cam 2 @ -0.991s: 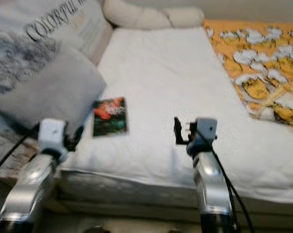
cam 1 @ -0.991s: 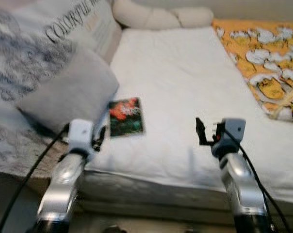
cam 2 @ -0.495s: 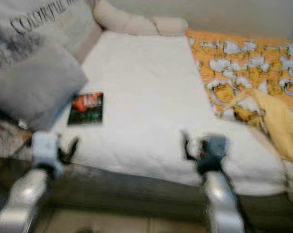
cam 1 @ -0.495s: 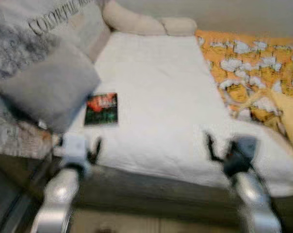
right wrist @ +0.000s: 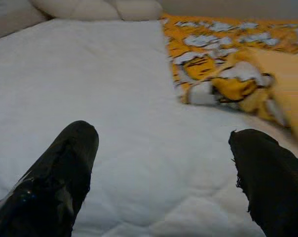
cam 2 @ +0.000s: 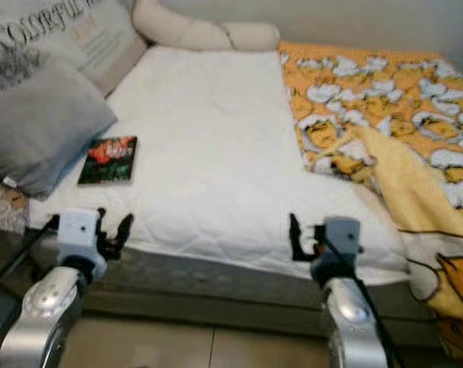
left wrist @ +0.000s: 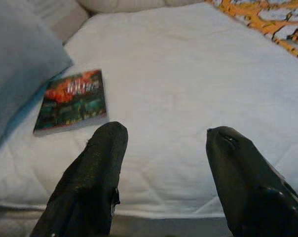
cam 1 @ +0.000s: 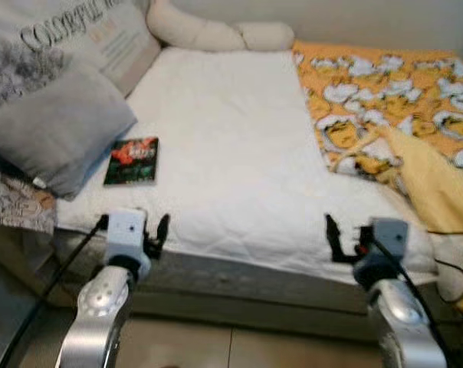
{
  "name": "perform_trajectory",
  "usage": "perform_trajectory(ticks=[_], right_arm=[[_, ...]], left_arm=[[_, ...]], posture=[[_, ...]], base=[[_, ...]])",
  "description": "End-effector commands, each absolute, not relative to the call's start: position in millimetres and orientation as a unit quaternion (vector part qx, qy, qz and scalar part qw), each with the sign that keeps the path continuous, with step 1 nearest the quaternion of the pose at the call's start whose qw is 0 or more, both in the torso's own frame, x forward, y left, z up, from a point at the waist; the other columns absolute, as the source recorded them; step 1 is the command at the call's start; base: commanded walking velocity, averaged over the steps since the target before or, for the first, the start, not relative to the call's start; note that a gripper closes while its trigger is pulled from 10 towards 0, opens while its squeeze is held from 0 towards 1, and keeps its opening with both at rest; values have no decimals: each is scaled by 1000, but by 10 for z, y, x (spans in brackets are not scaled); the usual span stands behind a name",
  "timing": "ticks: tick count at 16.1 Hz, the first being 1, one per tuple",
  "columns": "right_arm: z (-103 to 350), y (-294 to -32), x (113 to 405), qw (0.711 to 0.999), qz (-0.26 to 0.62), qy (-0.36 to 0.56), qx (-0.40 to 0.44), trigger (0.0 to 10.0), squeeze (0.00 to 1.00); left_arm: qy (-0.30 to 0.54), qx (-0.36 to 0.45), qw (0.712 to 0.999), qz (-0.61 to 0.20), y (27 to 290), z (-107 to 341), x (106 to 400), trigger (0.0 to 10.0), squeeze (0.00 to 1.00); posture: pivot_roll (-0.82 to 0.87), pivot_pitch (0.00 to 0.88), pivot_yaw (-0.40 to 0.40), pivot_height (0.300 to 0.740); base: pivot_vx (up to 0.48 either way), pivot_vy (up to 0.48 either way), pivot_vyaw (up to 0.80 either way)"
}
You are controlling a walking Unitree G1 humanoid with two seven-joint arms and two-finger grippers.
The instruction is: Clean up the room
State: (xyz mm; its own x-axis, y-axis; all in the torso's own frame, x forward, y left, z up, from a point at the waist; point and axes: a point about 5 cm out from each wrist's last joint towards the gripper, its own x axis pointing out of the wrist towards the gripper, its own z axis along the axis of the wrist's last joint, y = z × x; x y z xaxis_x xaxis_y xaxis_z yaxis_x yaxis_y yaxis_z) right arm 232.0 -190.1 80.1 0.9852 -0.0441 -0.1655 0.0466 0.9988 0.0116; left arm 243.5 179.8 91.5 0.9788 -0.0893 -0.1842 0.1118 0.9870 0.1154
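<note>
- Book (cam 1: 132,161) lies flat on the white mattress (cam 1: 231,146), near-left, just beside the grey pillow (cam 1: 55,130); nothing grips it.
- Left gripper (cam 1: 132,228) hangs over the near mattress edge, just short of the book, fingers spread wide, empty; in the left wrist view the book (left wrist: 70,100) sits beyond the left fingertip (left wrist: 109,138).
- Right gripper (cam 1: 340,238) at the near edge further right, fingers wide apart, empty; plain mattress ahead of it.
- Orange blanket (cam 1: 385,100) bunched on the right side, spilling over the near-right corner; cream pillows (cam 1: 216,34) at the far end.
- Change: whole view has swung right and pulled back since a second ago, so the camera moved; the book holds its spot by the pillow. Blur less now.
- Meaning, as a guess: robot stepped back or re-squared to the bed; book pickup not begun, left arm best placed for it.
</note>
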Motion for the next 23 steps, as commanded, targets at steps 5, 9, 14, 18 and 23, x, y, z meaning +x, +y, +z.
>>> perform_trajectory(ticks=[5, 9, 14, 18, 23], right_arm=[[798, -1867, 2362, 996, -23, 85, 19, 10000, 0], [777, -1846, 2358, 996, -19, 88, 21, 10000, 0], [807, -1830, 2396, 997, -4, 82, 9, 10000, 0], [824, -1834, 2423, 997, -3, 82, 17, 10000, 0], [834, -1818, 2484, 996, 5, 88, 20, 10000, 0]], left_arm=[[83, 75, 993, -40, 1837, 956, 2479, 10000, 0], [87, 77, 993, -38, 1851, 931, 2480, 10000, 0], [88, 79, 992, -42, 1846, 930, 2497, 10000, 0], [91, 73, 992, -38, 1847, 926, 2510, 10000, 0], [81, 61, 994, -38, 1871, 951, 2576, 10000, 0]], posture=[[-12, 0, -1, 740], [-14, 0, 2, 740], [-17, 0, 5, 740], [-17, 0, 3, 740], [-25, 0, 6, 740]], base=[[0, -335, 0], [0, -338, 0], [0, -338, 0], [0, -238, 0], [0, 0, 0]])
